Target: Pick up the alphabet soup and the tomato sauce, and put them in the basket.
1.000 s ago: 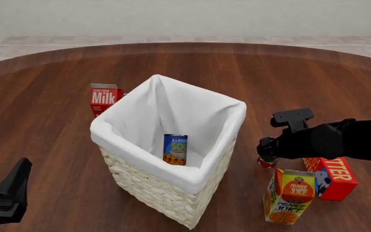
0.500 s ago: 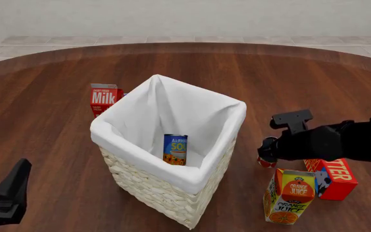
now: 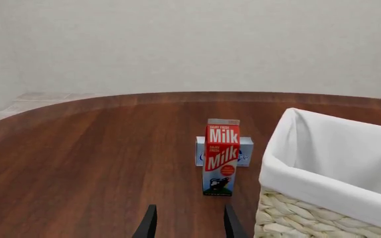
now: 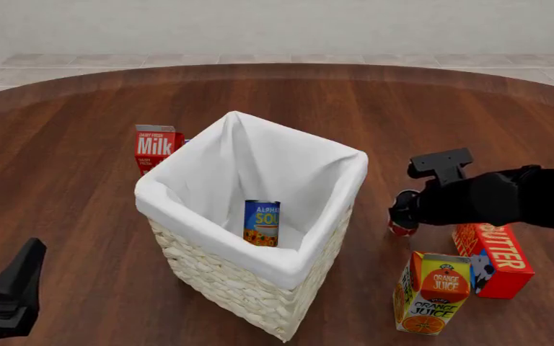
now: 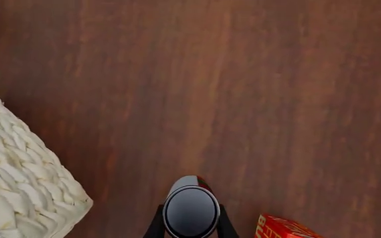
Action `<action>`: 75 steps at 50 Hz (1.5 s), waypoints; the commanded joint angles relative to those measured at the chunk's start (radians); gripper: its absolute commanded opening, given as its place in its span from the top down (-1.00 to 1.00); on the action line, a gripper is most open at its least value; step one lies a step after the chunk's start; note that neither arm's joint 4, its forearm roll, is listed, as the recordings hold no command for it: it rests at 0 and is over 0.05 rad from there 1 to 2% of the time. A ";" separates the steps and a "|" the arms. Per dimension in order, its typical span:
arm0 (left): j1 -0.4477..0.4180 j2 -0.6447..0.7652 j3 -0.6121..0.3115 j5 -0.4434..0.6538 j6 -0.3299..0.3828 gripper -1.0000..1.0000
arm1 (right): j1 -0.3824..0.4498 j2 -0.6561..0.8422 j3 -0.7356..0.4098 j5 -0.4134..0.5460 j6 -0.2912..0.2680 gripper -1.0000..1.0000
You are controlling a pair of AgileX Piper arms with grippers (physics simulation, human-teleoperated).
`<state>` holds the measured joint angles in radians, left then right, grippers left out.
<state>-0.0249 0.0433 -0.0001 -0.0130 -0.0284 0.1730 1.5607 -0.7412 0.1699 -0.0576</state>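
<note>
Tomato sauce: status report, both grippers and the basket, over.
Right gripper shut on the tomato sauce, beside the basket. Left gripper open, idle. Alphabet soup upright in the basket. Butter box and orange juice close by.

The light was even and soft all round, bright with no glare, and everything stood sharp with no blur or bending at the edges. Only faint shadows lay on the table (image 4: 84,122), with gentle shading inside the basket (image 4: 257,259).
</note>
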 commanded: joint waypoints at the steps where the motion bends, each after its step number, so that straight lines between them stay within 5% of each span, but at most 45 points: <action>1: 0.000 -0.002 0.000 0.002 0.000 -1.00 | -0.011 -0.024 -0.043 0.035 0.008 1.00; 75: -0.006 0.044 0.000 -0.044 0.002 -1.00 | 0.020 -0.158 -0.395 0.288 -0.060 1.00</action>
<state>-0.0273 0.0561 -0.0001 -0.0262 -0.0282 0.1813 1.4039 -1.0761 0.4323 -0.1280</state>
